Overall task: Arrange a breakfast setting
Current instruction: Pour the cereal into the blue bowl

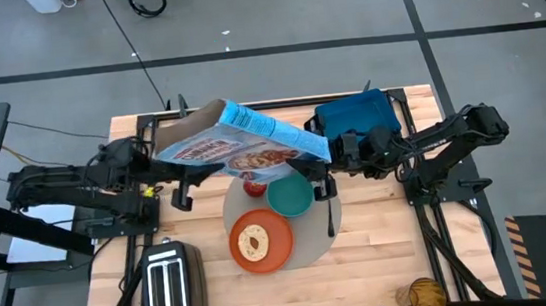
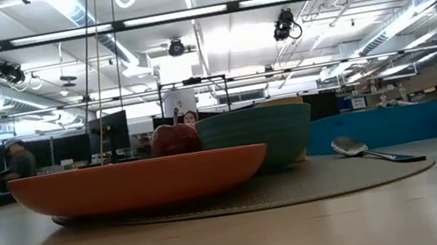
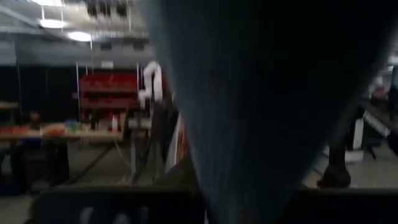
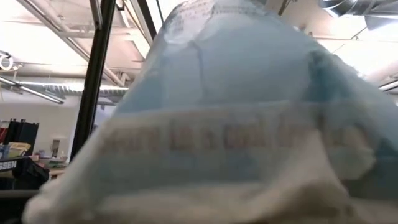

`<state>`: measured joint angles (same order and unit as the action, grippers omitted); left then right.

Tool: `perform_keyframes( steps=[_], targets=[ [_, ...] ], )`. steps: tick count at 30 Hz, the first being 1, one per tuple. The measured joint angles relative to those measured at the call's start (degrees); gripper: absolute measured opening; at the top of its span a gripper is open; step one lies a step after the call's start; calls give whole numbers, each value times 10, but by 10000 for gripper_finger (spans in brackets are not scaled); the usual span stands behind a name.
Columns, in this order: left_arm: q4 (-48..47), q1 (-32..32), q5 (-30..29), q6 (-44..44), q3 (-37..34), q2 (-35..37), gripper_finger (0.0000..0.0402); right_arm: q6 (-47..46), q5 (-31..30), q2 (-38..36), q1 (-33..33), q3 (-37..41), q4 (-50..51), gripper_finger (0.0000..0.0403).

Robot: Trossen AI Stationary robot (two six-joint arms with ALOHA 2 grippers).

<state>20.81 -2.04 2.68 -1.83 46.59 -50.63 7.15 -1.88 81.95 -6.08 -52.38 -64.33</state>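
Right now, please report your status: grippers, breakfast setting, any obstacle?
Cereal box held aloft between left gripper and right gripper. Teal bowl, orange plate, apple, spoon on mat. No obstacle seen.

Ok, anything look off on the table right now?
Yes: a cereal box is tilted in mid-air between the left hand and right hand, above the table by the teal bowl, its open end away from the bowl.

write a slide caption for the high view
Both arms hold a cereal box over the table by the teal bowl.
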Motion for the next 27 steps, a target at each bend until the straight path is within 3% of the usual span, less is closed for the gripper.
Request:
perform_keyframes(
  steps=[6,10,13,20,23,27],
  targets=[
    [-61,-1,0,13,-1,7,144,2,-12,0,-2,32,-45,155],
    [-172,0,-4,39,-1,54,197,10,-17,-25,-3,82,-87,155],
    [-265,-1,-39,40,-1,100,216,2,-30,-75,-3,120,-81,154],
    [-461,-1,-87,-1,-10,166,219,-14,-43,-245,-3,177,161,154],
    [-449,-5,-87,-19,-51,172,218,-25,-42,-319,-3,187,289,154],
    [-338,-4,-87,-3,-128,172,218,-41,-9,-397,-3,197,404,154]
  ],
)
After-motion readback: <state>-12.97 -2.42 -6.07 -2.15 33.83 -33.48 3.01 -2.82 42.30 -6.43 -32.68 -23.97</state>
